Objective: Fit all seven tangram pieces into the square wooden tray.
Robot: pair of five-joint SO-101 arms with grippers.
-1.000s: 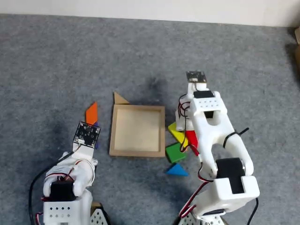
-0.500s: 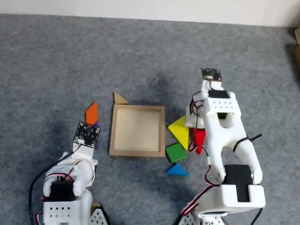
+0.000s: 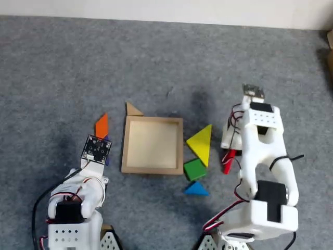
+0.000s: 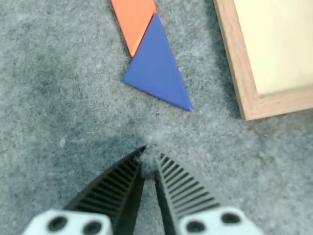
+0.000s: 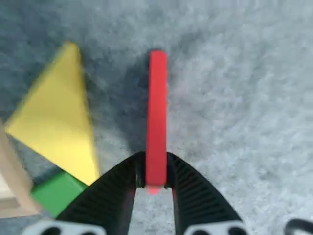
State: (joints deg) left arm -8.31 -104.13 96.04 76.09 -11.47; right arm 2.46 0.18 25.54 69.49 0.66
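Fingers (image 5: 128, 181) of the right gripper (image 5: 156, 170) were clamped on one end of the red piece (image 5: 157, 107), which hung over the grey surface (image 3: 62, 62) to the right of the tray (image 3: 126, 146), beyond the yellow triangle (image 3: 201, 143) and well apart from the rim. Such a short bite on a piece standing on edge looked risky: it could pivot or slip on the way to the tray, and lowered edge-on it would likely tip or catch the rim rather than lie flat. Its long axis ran straight out from the fingers, pointing away from the arm's base, roughly along the tray's right side. The left gripper (image 4: 149, 156) sat low by the tray's near left corner, fingers pressed together on nothing. A green square (image 3: 194, 169) sat at the tray's near right corner, a small blue triangle (image 3: 196, 188) just nearer. Left of the tray a dark blue triangle (image 4: 159, 73) met an orange piece (image 4: 133, 19), and a tan triangle (image 3: 133, 109) sat at the far left corner.
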